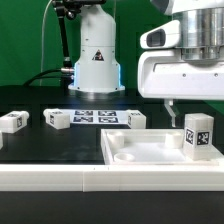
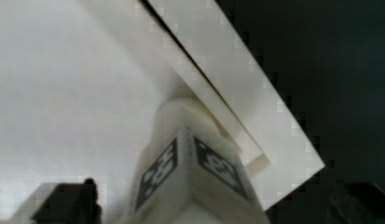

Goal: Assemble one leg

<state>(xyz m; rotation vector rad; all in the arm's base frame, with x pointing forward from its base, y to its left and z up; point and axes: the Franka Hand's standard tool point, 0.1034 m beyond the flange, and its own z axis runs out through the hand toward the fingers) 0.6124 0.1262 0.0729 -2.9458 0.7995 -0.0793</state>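
One leg [image 1: 198, 135], a small white block with marker tags, stands upright in the near corner of the large white recessed panel [image 1: 140, 152], at the exterior view's right. My gripper [image 1: 194, 112] hangs just above it, straddling its top. One thin finger [image 1: 170, 108] shows beside the leg with a gap between them. The wrist view looks straight down on the leg [image 2: 189, 165] and the panel's rim [image 2: 207, 60]. A dark finger [image 2: 68, 203] stands apart from the leg there, and the other finger is lost in the dark. The gripper [image 2: 192, 215] looks open.
Three more legs [image 1: 12, 121] [image 1: 56, 120] [image 1: 136, 120] lie in a row on the black table behind the panel. The marker board [image 1: 95, 117] lies between them. The arm's base [image 1: 95, 60] stands at the back.
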